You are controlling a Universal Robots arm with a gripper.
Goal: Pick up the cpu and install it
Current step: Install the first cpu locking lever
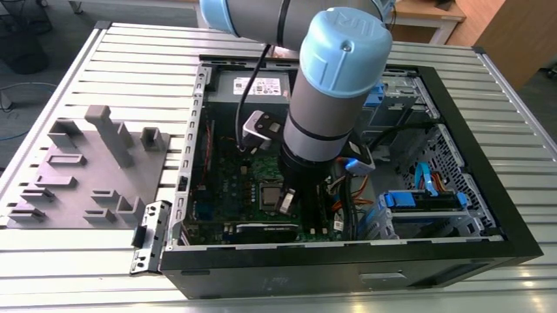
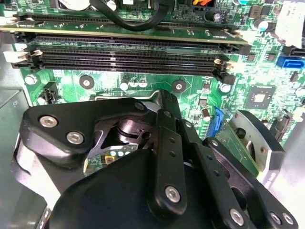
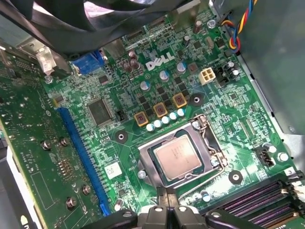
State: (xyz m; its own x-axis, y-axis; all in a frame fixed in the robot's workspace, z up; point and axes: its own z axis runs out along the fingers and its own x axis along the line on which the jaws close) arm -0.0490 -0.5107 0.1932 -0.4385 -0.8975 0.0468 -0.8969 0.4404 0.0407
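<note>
The small square cpu (image 3: 177, 156) with its silvery-grey metal top lies flat inside the rectangular metal-framed socket (image 3: 206, 135) on the green motherboard (image 3: 157, 71), apparently already seated, and the black gripper (image 3: 167, 210) sits just beside the socket's edge with its fingers drawn close together and nothing between them. Doing this step well probably means checking that the chip sits level and square in the frame, with no corner riding up. In the exterior view the grey arm (image 1: 327, 117) reaches steeply down into the open black computer case (image 1: 348, 261), its wrist over the board.
</note>
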